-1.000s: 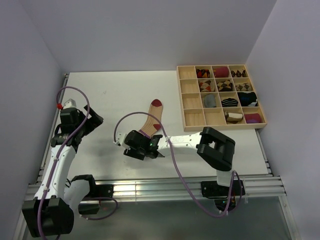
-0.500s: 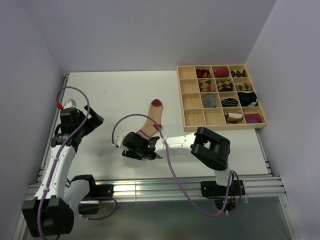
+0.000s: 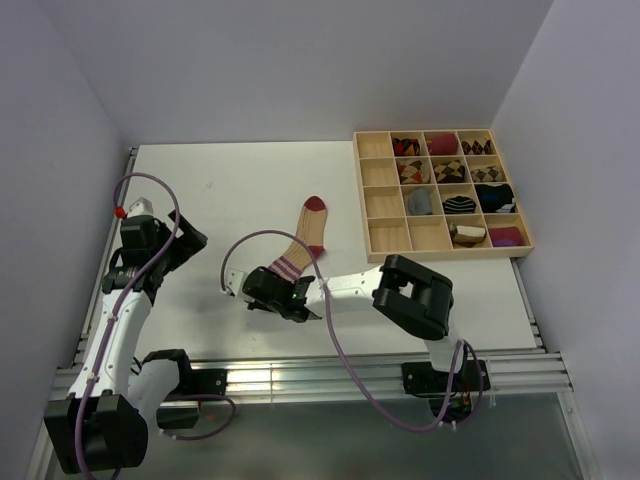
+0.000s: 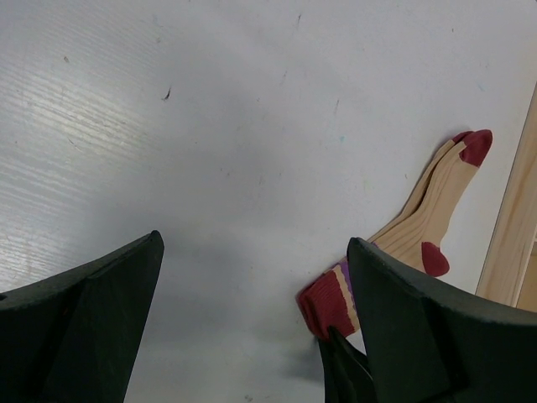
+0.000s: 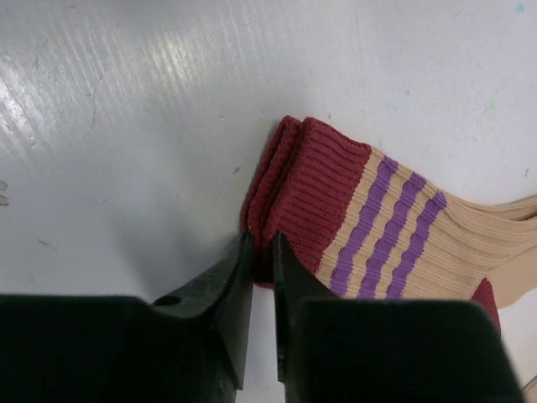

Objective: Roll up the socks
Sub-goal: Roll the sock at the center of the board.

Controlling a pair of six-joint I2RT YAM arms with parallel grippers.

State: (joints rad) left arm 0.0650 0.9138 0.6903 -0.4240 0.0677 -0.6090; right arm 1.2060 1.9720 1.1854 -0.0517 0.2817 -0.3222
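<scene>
Right tool [image 5: 262, 252]: jaws nearly closed, nipping the dark-red rim of the sock [image 3: 304, 236] at its cuff end. Only the very edge of the cuff sits between the fingers [image 5: 231, 281]; the purple stripes and beige leg lie beyond the bite. Two layers of cuff show stacked at the rim, so likely a pair lying one on the other, though I cannot tell whether both are in the pinch.

Left tool [image 4: 254, 243]: jaws wide apart, holding nothing, hovering over bare surface [image 3: 230, 180] near the left edge, well apart from the sock.

Sock position: flat on the surface, about mid-width, closer to the near edge than the far one. Cuff at the near end, toe at the far end. Long axis runs near-to-far, leaning a little toward the right edge. Heel patch visible partway up. Toe stops short of the tray [image 3: 358, 190] in the far right corner, near it but not touching.

Key relation: sock stretches away from the right tool toward the far edge, bent at the heel. Right arm is on it; left arm is the farther one.

Judgement: rolling is at its start, no turn of fabric formed yet. Next move probably calls for curling the cuff over toward the toe. Risk: a thin edge grip may slip, or take one layer only.
</scene>
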